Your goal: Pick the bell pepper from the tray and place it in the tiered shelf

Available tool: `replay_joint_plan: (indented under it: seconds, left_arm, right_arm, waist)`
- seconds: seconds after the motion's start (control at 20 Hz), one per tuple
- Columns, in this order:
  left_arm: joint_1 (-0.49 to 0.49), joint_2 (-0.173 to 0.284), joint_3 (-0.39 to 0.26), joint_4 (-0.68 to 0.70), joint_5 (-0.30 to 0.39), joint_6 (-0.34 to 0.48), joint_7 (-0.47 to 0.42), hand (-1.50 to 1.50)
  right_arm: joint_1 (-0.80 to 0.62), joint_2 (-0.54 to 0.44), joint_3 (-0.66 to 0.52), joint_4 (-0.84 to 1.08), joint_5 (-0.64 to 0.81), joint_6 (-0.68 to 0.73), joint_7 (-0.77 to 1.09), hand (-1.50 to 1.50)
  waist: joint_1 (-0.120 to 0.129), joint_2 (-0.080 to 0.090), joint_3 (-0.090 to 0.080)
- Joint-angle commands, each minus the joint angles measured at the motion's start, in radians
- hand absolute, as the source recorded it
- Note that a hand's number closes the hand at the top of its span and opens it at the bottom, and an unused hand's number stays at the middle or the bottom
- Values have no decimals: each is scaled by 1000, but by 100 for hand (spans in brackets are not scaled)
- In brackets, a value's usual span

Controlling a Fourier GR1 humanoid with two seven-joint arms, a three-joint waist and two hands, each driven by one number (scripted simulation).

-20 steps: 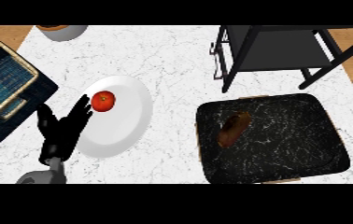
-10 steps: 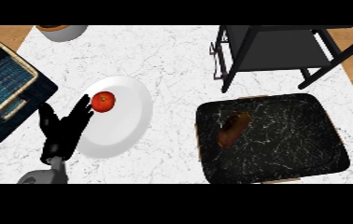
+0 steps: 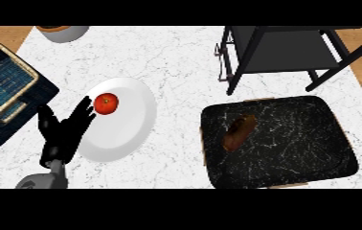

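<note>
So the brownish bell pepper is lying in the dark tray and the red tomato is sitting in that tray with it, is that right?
Not quite. The head view shows the tomato on the white plate, beside the left hand, not in the tray. The brownish bell pepper does lie in the dark tray.

One hand is seen, black throughout, with slender segmented fingers and a shorter thumb set to the side. The surface is matte and unmarked; no cables, screws or labels can be made out. Below the wrist a grey forearm is seen, rounded in section, smooth, lighter than the hand.
</note>
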Motion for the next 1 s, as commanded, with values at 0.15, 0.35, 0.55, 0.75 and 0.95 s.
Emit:
replay_joint_plan:
  seconds: [0.15, 0.35, 0.55, 0.75, 0.95]
  left_arm:
    - [40, -32, -32, -5, -32, 18, -7, 0]
    - [4, 4, -2, -10, -10, -9, 17, 0]
    - [56, 6, 5, -8, 0, -37, -32, 0]
    - [6, -3, 13, 14, 3, -27, -10, 0]
    - [32, -13, 3, 24, -18, -25, -37, 0]
  right_arm:
    - [22, -84, -26, -11, 25, -173, 28, -150]
    - [20, -189, -104, 34, -25, -185, 33, -150]
    - [99, -315, -174, 100, -81, -105, -23, -150]
    - [101, -432, -202, 139, -127, 21, -7, -150]
    - [149, -489, -209, 174, -156, 130, -53, -150]
  waist:
    - [-3, -1, -2]
    - [0, 3, -2]
    - [7, 7, -1]
    - [0, 6, -1]
    - [3, 6, -1]
